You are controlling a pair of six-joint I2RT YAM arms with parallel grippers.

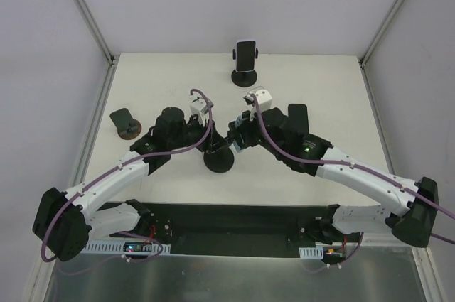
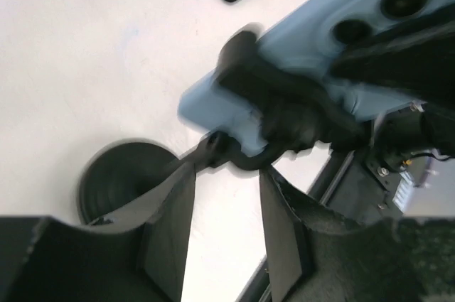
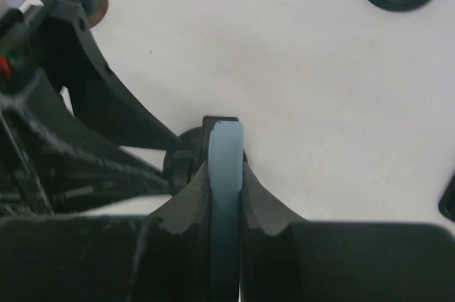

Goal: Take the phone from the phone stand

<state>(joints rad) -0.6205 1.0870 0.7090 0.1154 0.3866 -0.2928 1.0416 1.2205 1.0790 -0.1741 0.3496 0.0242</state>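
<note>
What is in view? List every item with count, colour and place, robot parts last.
centre phone stand: one, black, mid-table between the arms
light blue phone: one, light blue, held in that stand's clamp
far phone stand: one, black, far edge, middle
far phone: one, black screen with pale rim, upright on the far phone stand
empty stand: one, black with brownish base, left side
flat phone: one, black, lying right of centre
table: one, white, under everything
left fingers: two, black, apart either side of the centre phone stand's neck
right fingers: two, black, closed on the light blue phone
</note>
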